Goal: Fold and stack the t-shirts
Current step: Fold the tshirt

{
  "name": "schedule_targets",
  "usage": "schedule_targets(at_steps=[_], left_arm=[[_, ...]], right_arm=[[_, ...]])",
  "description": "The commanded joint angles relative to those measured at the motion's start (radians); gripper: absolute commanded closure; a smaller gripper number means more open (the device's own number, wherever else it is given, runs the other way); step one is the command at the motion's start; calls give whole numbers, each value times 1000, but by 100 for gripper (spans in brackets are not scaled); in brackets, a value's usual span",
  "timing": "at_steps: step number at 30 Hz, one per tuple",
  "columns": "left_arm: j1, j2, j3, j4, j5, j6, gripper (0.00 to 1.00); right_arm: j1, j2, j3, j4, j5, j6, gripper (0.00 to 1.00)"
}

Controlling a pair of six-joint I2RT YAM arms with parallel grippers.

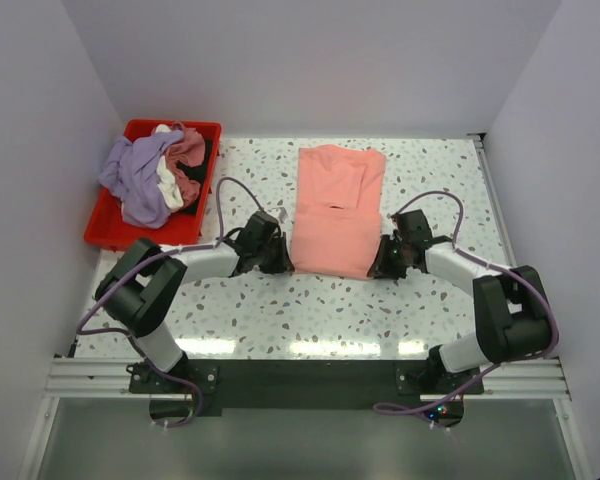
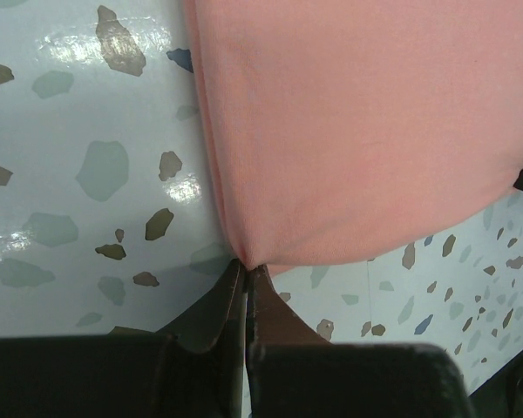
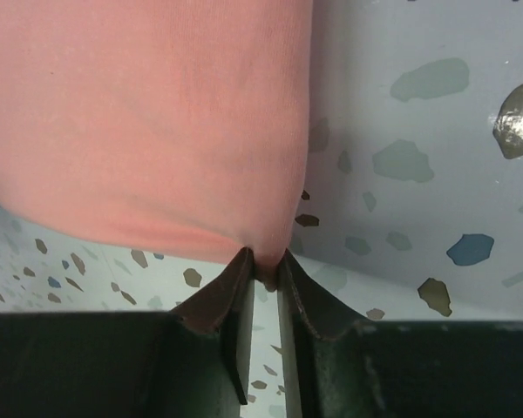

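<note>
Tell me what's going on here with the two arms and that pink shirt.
The salmon-pink t-shirt lies flat on the table with its sides folded in. The left arm's fingers are shut on its near left corner, and the right arm's fingers pinch its near right corner, both low at the table. The other t-shirts sit in a crumpled heap in the red bin at the far left, not yet folded.

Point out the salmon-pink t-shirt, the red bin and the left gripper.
salmon-pink t-shirt (image 1: 335, 215), top view, middle of the cloth.
red bin (image 1: 102, 226), top view, bare near-left wall.
left gripper (image 2: 247, 268), left wrist view, between its fingertips, pinching the shirt's corner.
</note>
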Motion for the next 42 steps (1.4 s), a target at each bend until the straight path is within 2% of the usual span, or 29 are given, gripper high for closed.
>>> schedule_targets(at_steps=[1,4,5,9,15,16,19,24,27,36,42], left_arm=[[-3,-20,-15,7,-10,15,100],[-3,-36,-24,1,-12,19,100],[-3,-40,-30,-7,-10,19,100],[-9,-144,-68,-61,-25,17,100],[-12,-374,-124,-208,-119,3,100],[-12,-443,-125,-254,-143,-1,100],[-14,-583,-124,-340,-176,-11,100],[-15,-808,-116,-423,-216,-27,100],[-15,-887,-96,-467,-234,-29,100],[-15,-984,-30,-542,-302,-41,100],[-15,-995,-2,-530,-381,-38,100]], right_arm=[[2,0,-13,57,-6,2,82],[3,0,-17,49,-20,-8,99],[2,-2,-13,40,-29,-11,100],[2,-71,-22,-32,-138,-44,100],[2,-215,33,-355,-238,-160,100],[2,-255,55,-441,-273,-174,100],[9,-344,75,-558,-382,-197,100],[8,-459,102,-653,-535,-185,100],[9,-496,116,-712,-660,-185,100],[9,-551,130,-782,-821,-168,100],[8,-553,110,-761,-827,-148,100]])
